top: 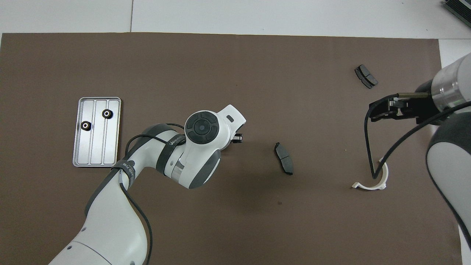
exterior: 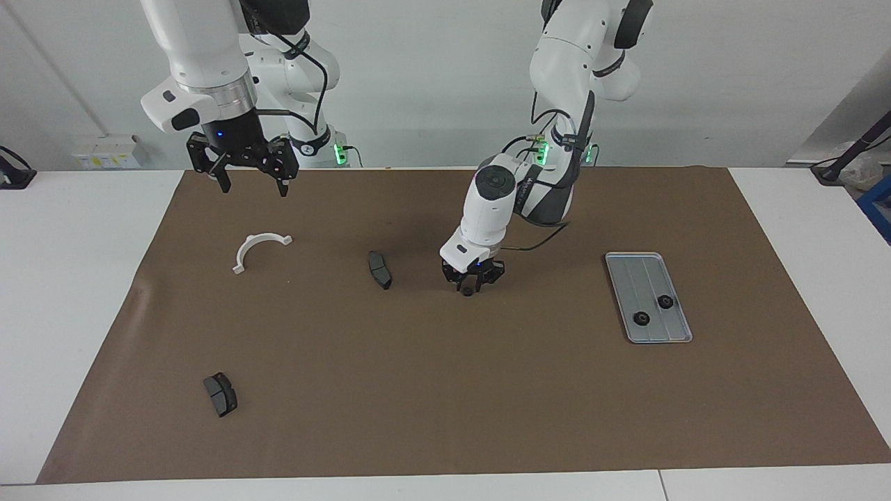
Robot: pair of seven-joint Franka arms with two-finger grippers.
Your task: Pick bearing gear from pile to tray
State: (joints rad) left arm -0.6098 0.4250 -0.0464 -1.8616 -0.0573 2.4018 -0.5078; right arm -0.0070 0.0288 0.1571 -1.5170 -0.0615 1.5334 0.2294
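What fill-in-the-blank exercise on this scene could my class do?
1. The tray holds ___ black rings.
2. The left end effector is down at a small black ___ on the mat.
3. The white bracket lies toward the ___ arm's end.
4. ___ brake pads lie on the mat.

Missing words: two; ring; right; two
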